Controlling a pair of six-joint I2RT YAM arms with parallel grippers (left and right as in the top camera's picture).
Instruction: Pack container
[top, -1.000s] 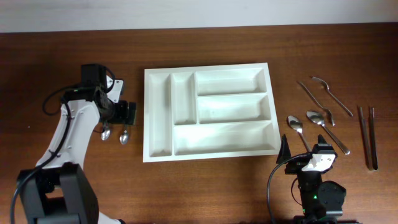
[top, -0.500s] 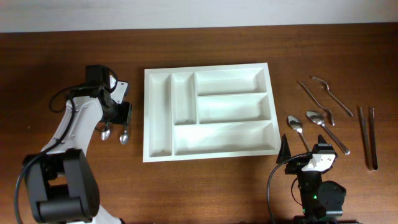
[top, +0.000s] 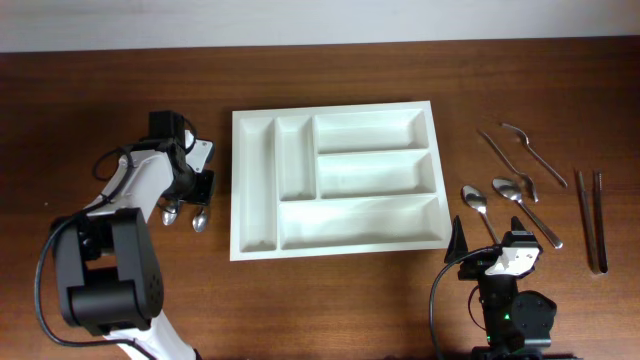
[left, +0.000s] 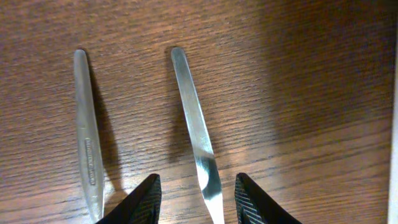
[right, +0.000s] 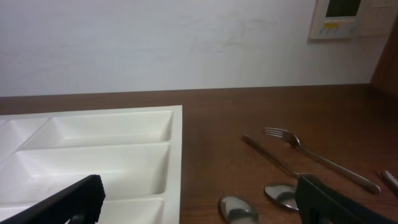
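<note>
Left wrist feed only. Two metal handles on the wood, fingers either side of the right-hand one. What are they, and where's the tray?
Observer: Both are spoons. The left gripper straddles the spoon nearer the tray. The other spoon lies on its far side. The tray sits right beside them.
Operator: Anything in the tray?
Observer: No, all five compartments are bare.
Operator: Right arm?
Observer: The right gripper sits open at the table's front, to the right of the tray, and holds nothing.
</note>
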